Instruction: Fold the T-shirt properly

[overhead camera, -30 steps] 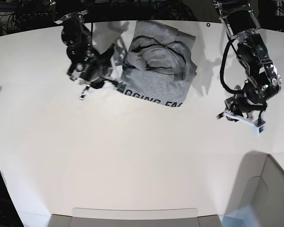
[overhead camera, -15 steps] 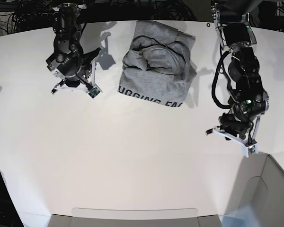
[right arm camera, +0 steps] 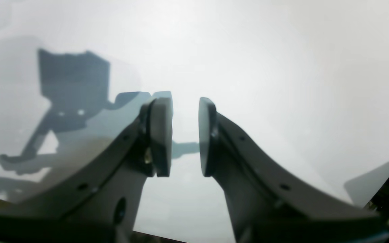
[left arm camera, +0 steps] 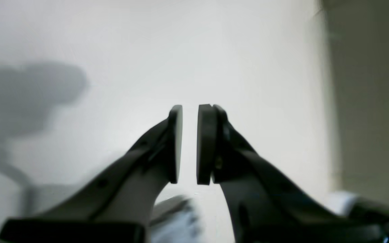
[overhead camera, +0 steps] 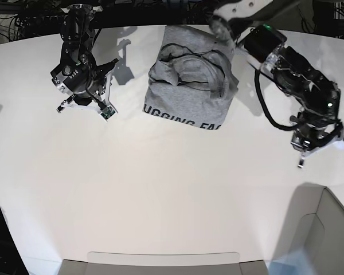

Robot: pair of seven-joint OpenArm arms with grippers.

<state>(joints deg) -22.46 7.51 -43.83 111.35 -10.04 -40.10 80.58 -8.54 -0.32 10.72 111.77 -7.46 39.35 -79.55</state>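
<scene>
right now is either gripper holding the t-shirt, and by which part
Nothing is held. The left gripper and right gripper both show bare table between slightly parted pads, and the T-shirt lies bunched on the table, apart from both.

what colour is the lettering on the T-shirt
Dark, near black, block letters on the heather-grey T-shirt, along its near edge. Base view shows it best.

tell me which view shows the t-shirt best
The base view: the T-shirt lies bunched at the table's far edge, lettering along its near hem. The left wrist view shows just a bit of it at the bottom edge, the right only slightly parted, empty pads over bare table.
</scene>
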